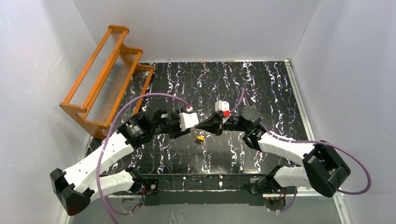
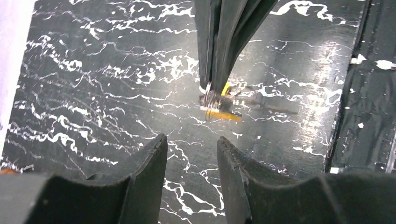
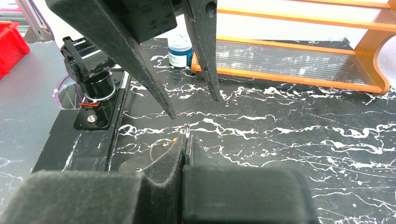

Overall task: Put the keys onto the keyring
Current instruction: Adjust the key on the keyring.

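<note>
My right gripper [image 3: 187, 141] is shut on the keyring [image 3: 187, 129], and a short silvery bit of it sticks out past the fingertips. In the left wrist view the right gripper [image 2: 210, 87] comes down from the top with the keyring [image 2: 208, 99] at its tip. The yellow-orange keys [image 2: 225, 89] hang right beside the ring, well above the glossy black table; I cannot tell whether they are on it. From above they show as one yellow spot, the keys [image 1: 201, 138]. My left gripper [image 2: 191, 140] is open and holds nothing, its tips a little short of the ring. The two grippers [image 1: 195, 128] meet tip to tip at mid-table.
An orange wooden rack [image 1: 105, 74] stands at the back left, also the rack [image 3: 299, 46] behind the left fingers. A small blue-labelled jar [image 3: 180, 49] sits by its end. White walls close in both sides. A red bin [image 3: 9, 42] lies off the table.
</note>
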Available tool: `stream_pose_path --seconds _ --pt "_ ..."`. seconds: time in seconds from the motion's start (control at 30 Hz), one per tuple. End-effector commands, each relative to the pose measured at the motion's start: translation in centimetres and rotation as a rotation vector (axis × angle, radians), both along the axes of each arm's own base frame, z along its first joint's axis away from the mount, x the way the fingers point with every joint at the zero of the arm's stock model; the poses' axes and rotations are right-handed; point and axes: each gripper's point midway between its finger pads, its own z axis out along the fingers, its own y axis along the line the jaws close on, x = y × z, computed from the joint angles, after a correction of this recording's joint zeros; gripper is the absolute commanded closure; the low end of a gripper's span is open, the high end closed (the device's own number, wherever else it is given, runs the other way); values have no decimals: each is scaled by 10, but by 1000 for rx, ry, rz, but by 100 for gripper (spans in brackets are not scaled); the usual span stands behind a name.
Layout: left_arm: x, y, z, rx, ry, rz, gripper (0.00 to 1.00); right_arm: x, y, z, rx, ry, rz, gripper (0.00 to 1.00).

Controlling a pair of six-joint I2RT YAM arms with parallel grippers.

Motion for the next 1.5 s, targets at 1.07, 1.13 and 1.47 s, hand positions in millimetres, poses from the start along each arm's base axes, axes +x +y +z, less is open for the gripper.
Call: stream_pose_path --seconds 1.07,1.13,1.47 --pt "-22 -25 -24 -232 63 -56 100 -7 -7 37 66 -100 0 99" --pt "-21 -24 -28 -227 60 -51 100 -7 -7 39 74 -108 1 99" --pt "-13 -24 -34 -231 47 -7 95 -9 -6 40 89 -78 8 99"
